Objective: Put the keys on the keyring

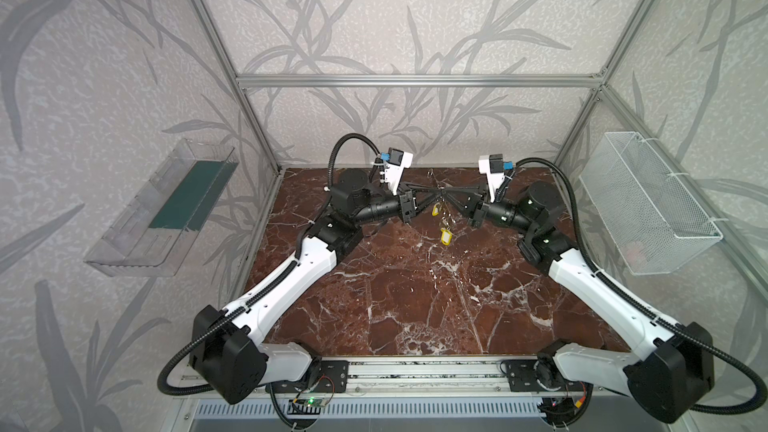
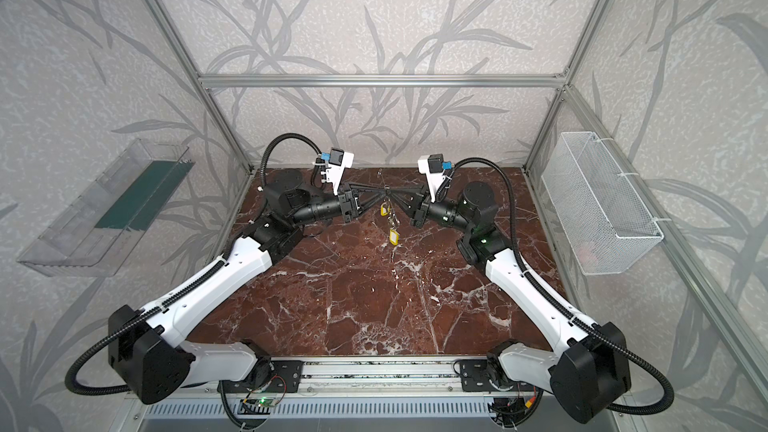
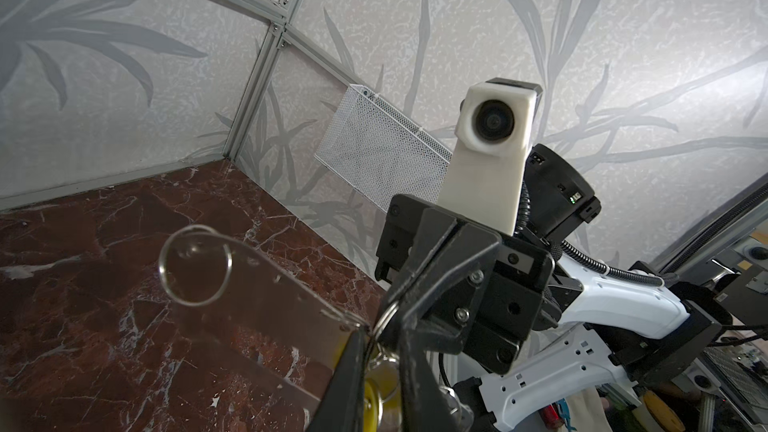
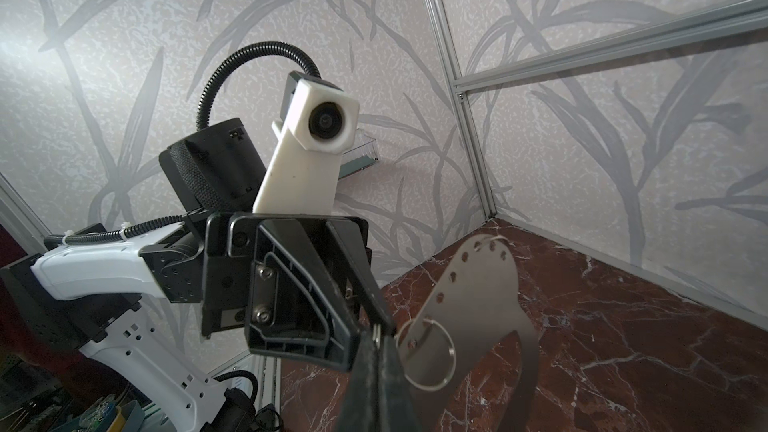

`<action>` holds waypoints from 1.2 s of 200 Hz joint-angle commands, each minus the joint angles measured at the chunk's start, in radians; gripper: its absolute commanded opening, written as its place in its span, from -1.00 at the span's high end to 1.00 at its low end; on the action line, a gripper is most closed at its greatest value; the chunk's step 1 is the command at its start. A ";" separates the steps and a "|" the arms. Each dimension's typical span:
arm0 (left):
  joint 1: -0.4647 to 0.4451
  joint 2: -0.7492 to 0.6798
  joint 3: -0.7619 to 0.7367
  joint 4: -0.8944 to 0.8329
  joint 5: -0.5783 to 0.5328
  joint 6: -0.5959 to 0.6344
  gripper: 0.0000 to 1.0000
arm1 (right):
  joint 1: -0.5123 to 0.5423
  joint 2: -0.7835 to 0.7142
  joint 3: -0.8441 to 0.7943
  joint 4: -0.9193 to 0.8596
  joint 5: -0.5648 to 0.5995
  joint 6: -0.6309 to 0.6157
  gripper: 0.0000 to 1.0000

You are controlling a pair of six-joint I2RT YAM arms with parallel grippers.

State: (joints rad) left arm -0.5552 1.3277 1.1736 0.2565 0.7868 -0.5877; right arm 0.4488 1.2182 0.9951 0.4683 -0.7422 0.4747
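Observation:
Both grippers meet tip to tip in the air over the back of the table. My right gripper (image 4: 376, 336) is shut on the lower corner of the keyring (image 4: 478, 297), a flat grey metal plate that stands up beside its fingers with a wire ring (image 4: 428, 355) through a hole. My left gripper (image 3: 380, 334) pinches with a narrow gap at a small ring, and a yellow key (image 3: 371, 403) shows between its fingers. In both top views two yellow keys (image 1: 436, 210) (image 1: 446, 237) hang on small rings under the joined tips, left gripper (image 1: 438, 194), right gripper (image 1: 449, 193).
A white mesh basket (image 1: 648, 201) hangs on the right wall and a clear plastic tray (image 1: 166, 209) on the left wall. The red marble table (image 1: 415, 305) lies below, fenced by aluminium frame posts (image 1: 257, 126).

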 commanded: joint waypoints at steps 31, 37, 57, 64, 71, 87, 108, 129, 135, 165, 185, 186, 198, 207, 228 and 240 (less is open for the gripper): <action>-0.011 -0.002 0.009 0.016 0.031 -0.001 0.93 | 0.004 -0.037 -0.010 0.044 -0.006 -0.001 1.00; -0.011 -0.004 0.009 0.017 0.028 0.000 1.00 | 0.004 -0.037 -0.009 0.044 -0.008 -0.001 1.00; -0.011 -0.012 0.008 0.013 0.019 0.009 1.00 | 0.004 -0.039 -0.012 0.041 -0.008 -0.001 1.00; -0.010 -0.015 0.006 0.014 0.020 0.012 1.00 | 0.003 -0.039 -0.012 0.038 -0.008 -0.002 1.00; -0.011 -0.018 0.006 0.013 0.019 0.019 1.00 | 0.003 -0.040 -0.012 0.032 -0.008 -0.005 0.91; -0.009 -0.025 0.006 -0.022 0.006 0.056 1.00 | 0.004 -0.047 -0.008 -0.007 -0.006 -0.028 0.58; -0.006 -0.040 0.021 -0.116 -0.005 0.137 1.00 | -0.004 -0.071 -0.001 -0.095 0.003 -0.082 0.56; -0.001 -0.055 0.035 -0.207 -0.017 0.221 1.00 | -0.023 -0.095 0.002 -0.170 -0.003 -0.119 0.52; -0.001 -0.056 0.045 -0.249 -0.021 0.253 1.00 | -0.030 -0.099 0.008 -0.195 -0.011 -0.127 0.53; 0.000 -0.052 0.107 -0.443 -0.022 0.410 1.00 | -0.057 -0.097 0.055 -0.354 -0.077 -0.189 0.53; 0.000 -0.043 0.155 -0.570 -0.020 0.503 1.00 | -0.058 -0.095 0.096 -0.483 -0.101 -0.275 0.53; 0.000 -0.044 0.157 -0.575 -0.020 0.506 1.00 | -0.058 -0.096 0.098 -0.490 -0.102 -0.278 0.53; 0.000 -0.041 0.174 -0.632 -0.015 0.553 1.00 | -0.058 -0.095 0.117 -0.558 -0.112 -0.327 0.53; 0.000 -0.041 0.182 -0.662 -0.015 0.581 1.00 | -0.058 -0.093 0.128 -0.605 -0.128 -0.362 0.53; -0.002 -0.044 0.190 -0.705 -0.002 0.633 1.00 | -0.042 -0.077 0.165 -0.729 -0.138 -0.464 0.53; -0.001 -0.043 0.195 -0.729 0.003 0.648 1.00 | -0.018 -0.067 0.186 -0.790 -0.121 -0.525 0.53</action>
State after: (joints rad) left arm -0.5579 1.3010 1.3327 -0.3729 0.7620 -0.0517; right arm 0.4015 1.1385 1.1236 -0.1303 -0.8433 0.1143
